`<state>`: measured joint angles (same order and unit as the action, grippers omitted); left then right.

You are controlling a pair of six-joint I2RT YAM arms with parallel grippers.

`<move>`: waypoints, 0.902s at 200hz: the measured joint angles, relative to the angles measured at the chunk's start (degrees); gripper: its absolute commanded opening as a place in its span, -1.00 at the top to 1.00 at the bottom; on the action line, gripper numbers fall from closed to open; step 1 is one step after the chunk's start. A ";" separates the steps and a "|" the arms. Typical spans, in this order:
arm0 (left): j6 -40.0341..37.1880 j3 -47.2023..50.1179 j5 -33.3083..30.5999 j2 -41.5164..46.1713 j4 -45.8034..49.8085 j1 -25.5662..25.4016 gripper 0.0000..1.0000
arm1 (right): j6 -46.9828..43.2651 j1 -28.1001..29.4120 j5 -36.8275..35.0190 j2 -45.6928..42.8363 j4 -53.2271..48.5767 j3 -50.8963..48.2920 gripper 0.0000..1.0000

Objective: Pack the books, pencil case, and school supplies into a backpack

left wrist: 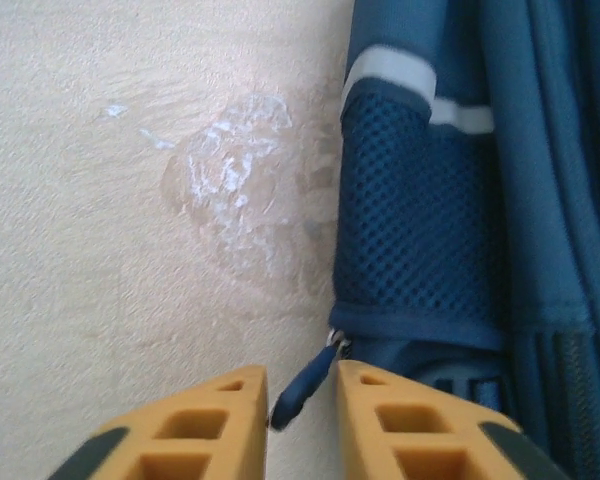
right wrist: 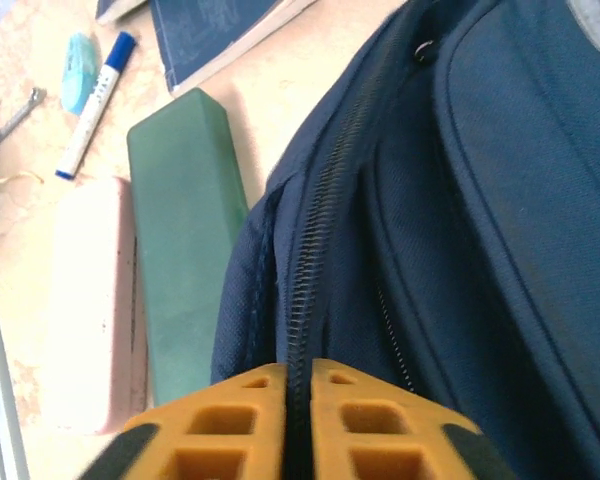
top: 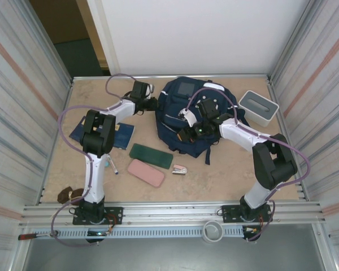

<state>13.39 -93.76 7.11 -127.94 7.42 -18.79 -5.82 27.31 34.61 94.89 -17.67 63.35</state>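
So progress-wise this looks like basically square one, nothing's in the bag yet as far as I can see. Over by the left edge of the tabletop the books [top: 101, 132] are lying flat, with the pen [top: 112, 165] just on their near side. Moving toward the middle, the green case [top: 151, 156] and the pink case [top: 146, 172] sit side by side (either could be the pencil case, honestly), and the little stapler [top: 179, 169] is just right of them. The backpack [top: 170, 116] lies flat at the middle of the far edge, and the zipper [right wrist: 315, 240] seen from the right wrist looks fully meshed, so my guess is we're at the "get the bag open" stage and all the packing is left to do. There's also a white box [top: 258, 107] near the far right corner.

As for the arms, the left one reaches out to the far edge and bends in, so the left gripper [top: 151, 103] is right at the backpack's left side. Its fingers are apart, and the zipper pull [left wrist: 298, 395] hangs in the gap, not pinched from what I can see. The right arm folds in from the right, putting the right gripper [top: 185, 134] on top of the backpack's near part. Its fingers are nearly together with just a thin slit, and the zipper line runs straight into it. I can't tell if it's actually clamping the fabric or not.
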 measured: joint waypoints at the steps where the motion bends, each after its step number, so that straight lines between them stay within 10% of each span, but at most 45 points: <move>1: -0.07 0.15 0.00 0.11 0.00 0.02 0.20 | 0.22 0.00 0.02 0.00 0.00 0.02 0.28; 44: 0.72 14.78 -0.37 11.98 -0.42 1.14 -0.33 | 5.84 -2.54 0.37 -2.80 0.57 -0.09 -0.56; 87: 3.63 25.64 2.10 28.30 -3.26 0.90 -0.53 | 5.99 -4.13 -12.33 -7.15 0.35 -0.63 -0.66; 180: 4.00 39.30 0.15 41.48 0.52 -2.84 -0.68 | -6.64 7.39 -39.95 17.49 -7.54 16.94 -0.65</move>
<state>17.39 -54.46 7.27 -86.46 7.94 -21.63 -12.47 34.70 -5.34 112.38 -25.21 80.29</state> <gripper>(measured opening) 0.838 0.855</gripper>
